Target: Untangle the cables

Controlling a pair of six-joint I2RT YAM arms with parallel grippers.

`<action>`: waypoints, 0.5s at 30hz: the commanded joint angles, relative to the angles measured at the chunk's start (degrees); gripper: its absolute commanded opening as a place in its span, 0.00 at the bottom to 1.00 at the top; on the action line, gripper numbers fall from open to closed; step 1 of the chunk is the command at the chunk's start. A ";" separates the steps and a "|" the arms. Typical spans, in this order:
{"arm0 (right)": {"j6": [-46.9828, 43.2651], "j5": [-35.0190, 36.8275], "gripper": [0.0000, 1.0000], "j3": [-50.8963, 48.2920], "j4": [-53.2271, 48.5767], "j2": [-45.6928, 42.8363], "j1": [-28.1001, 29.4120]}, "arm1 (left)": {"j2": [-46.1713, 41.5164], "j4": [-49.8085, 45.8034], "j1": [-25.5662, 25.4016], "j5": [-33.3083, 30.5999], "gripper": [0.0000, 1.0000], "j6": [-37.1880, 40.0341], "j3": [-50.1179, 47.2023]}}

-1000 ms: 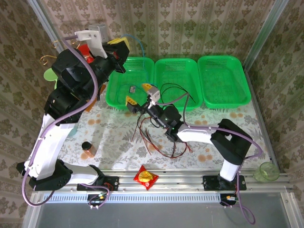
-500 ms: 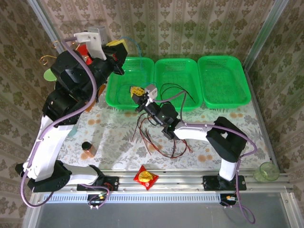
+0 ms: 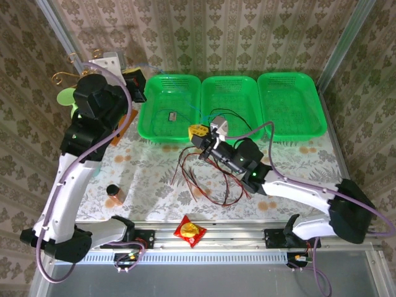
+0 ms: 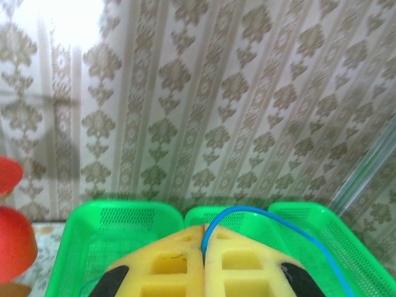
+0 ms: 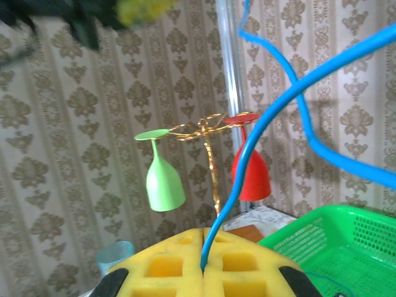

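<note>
Blue cable (image 5: 247,147) sits clamped in the closed left pincer (image 4: 203,234) and, apparently, the closed right pincer (image 5: 203,236).

I am reading no text, number or brand anywhere in these views. I am seeing some print on the red and yellow packet (image 3: 190,231) at the bottom centre of the top view, but it is too small to make out. The small dark item (image 3: 172,115) lying in the left green basket (image 3: 154,127) is showing nothing legible either.
</note>
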 commanded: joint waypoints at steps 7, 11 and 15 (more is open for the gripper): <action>5.15 -5.16 0.00 -3.87 -15.64 -13.02 0.48 | -0.87 8.60 7.38 9.78 0.00 -9.42 -13.07; 5.68 -6.41 0.00 -4.01 -19.25 -15.75 0.39 | 0.56 8.19 10.00 10.82 0.00 -9.04 -13.76; 5.57 -6.11 0.00 -4.67 -24.14 -18.91 -1.77 | 0.71 7.93 13.71 12.27 0.00 -9.10 -14.15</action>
